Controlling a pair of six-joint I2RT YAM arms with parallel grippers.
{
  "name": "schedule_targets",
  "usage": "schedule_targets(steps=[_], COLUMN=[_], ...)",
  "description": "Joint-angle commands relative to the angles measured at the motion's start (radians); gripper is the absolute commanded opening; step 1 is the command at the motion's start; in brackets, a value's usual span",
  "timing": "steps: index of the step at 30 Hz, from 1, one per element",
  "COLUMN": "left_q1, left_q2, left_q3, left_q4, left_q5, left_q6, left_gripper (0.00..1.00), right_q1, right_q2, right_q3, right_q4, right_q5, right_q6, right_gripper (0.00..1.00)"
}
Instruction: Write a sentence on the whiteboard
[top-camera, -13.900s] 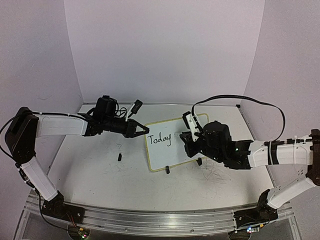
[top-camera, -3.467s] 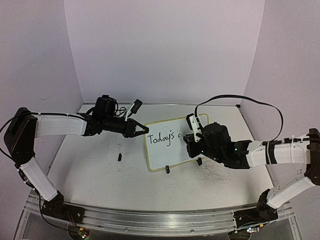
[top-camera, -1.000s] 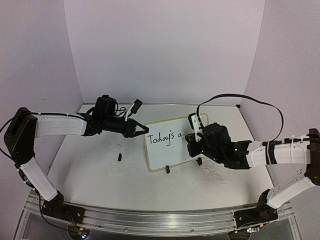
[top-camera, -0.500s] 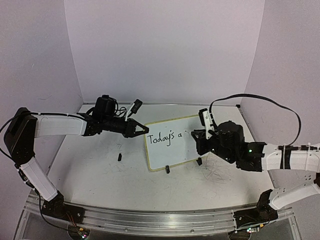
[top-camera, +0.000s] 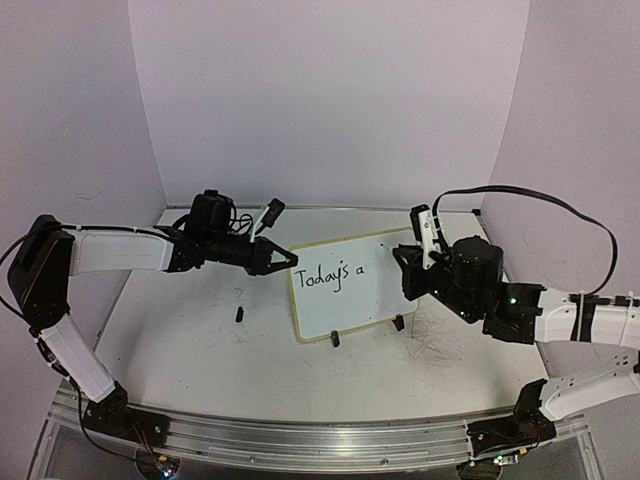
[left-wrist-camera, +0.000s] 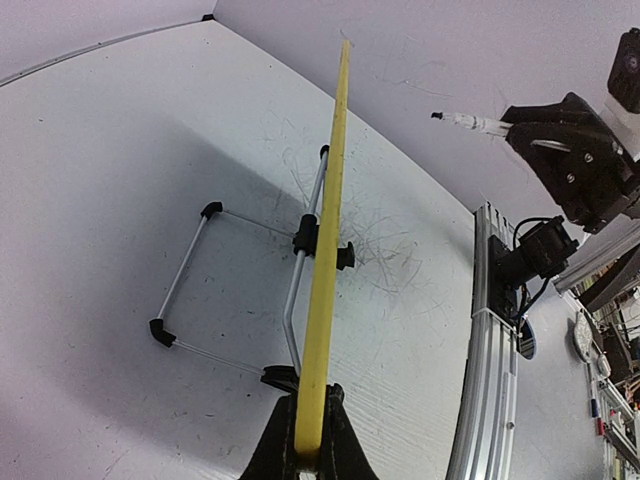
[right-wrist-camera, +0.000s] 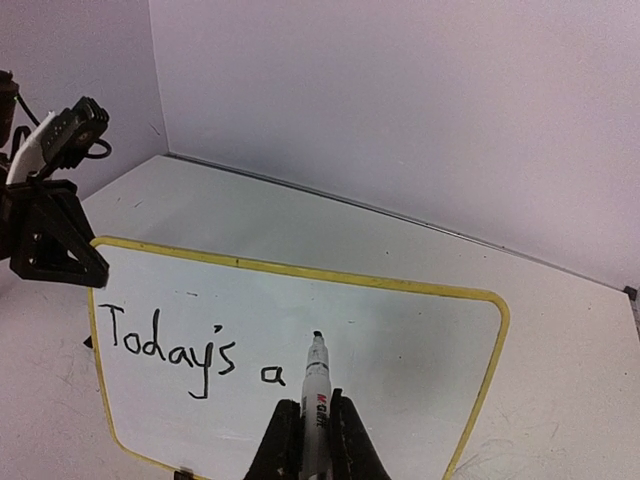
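Observation:
The whiteboard (top-camera: 365, 300) stands tilted on the table, with a yellow rim and two black clip feet. The sentence (top-camera: 330, 275) on it reads "Today's a" in black. My left gripper (top-camera: 291, 260) is shut on the board's upper left corner; in the left wrist view the yellow rim (left-wrist-camera: 327, 240) runs edge-on out of the left gripper (left-wrist-camera: 308, 452). My right gripper (top-camera: 405, 262) is by the board's right end, shut on a white marker (right-wrist-camera: 317, 388). In the right wrist view the right gripper (right-wrist-camera: 318, 410) points the marker's black tip just right of the "a" of the sentence (right-wrist-camera: 190, 350) on the whiteboard (right-wrist-camera: 410, 340). The tip looks drawn back from the surface.
A small black cap (top-camera: 240, 314) lies on the table left of the board. The board's wire stand (left-wrist-camera: 190, 290) spreads behind it. Grey scribbles (top-camera: 435, 345) mark the tabletop at the right. Walls close in on three sides, and a metal rail (top-camera: 320, 440) runs along the near edge.
Since "Today", the marks "'s" and "a" have appeared. In the last second my right gripper moved right and back from the board with the marker. The left arm has not moved.

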Motion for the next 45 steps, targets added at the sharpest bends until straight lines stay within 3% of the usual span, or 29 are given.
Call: schedule_targets(steps=[1, 45], left_q1=[0.007, 0.008], left_q2=[-0.053, -0.044], left_q3=[0.006, 0.014], left_q4=[0.031, 0.027], left_q5=[-0.081, -0.073], left_q6=[0.037, 0.033], left_gripper=[0.0, 0.0], right_q1=[-0.003, -0.04], right_q2=[0.053, 0.149], right_q3=[0.017, 0.042], right_q4=[0.017, 0.014], right_q5=[0.004, -0.006], right_q6=[-0.022, 0.028], right_gripper=[0.0, 0.0])
